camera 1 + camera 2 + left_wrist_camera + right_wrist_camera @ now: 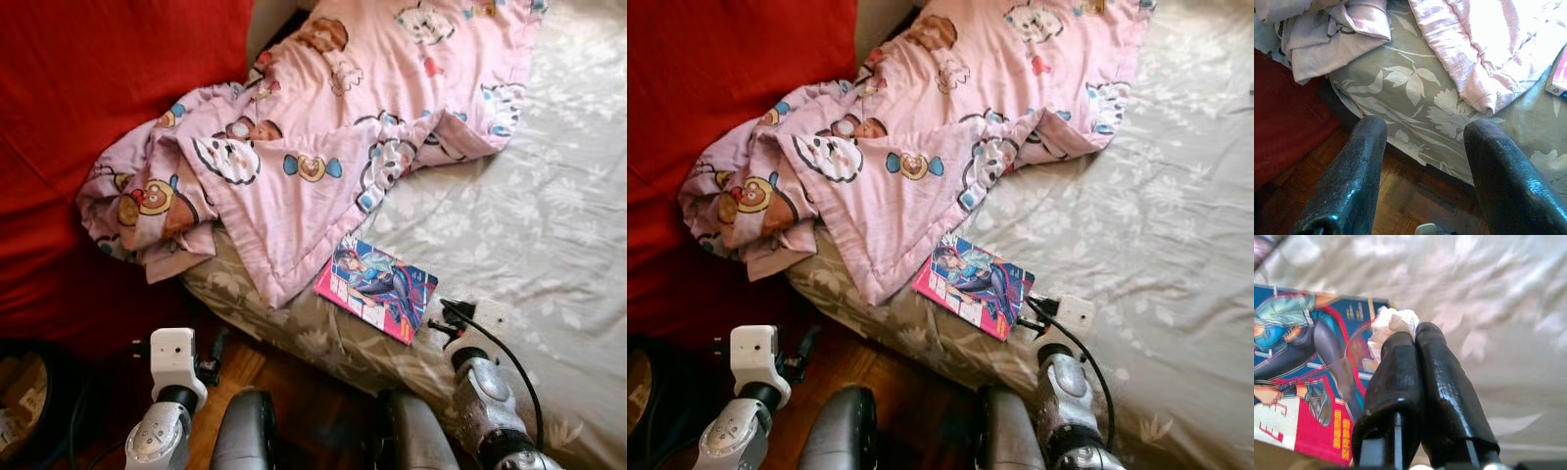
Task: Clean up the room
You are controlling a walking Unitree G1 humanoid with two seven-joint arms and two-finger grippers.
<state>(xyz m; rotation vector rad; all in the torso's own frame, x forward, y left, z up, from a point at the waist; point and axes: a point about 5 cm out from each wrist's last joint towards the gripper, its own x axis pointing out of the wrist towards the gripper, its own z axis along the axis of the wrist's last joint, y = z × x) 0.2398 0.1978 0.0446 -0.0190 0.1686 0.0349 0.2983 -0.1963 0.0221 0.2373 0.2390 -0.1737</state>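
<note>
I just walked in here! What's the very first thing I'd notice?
The rumpled pink cartoon blanket heaped across the bed, against the red cover. Next, the bright comic book near the bed's edge, where the right gripper pinches a small white wad.

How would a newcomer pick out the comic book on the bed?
Start at the bed with its grey leaf-print sheet, then follow the pink cartoon quilt down to its lowest corner. Just beside it, near the mattress edge, lies the comic book: flat, glossy, with a magenta-and-blue cover.
</note>
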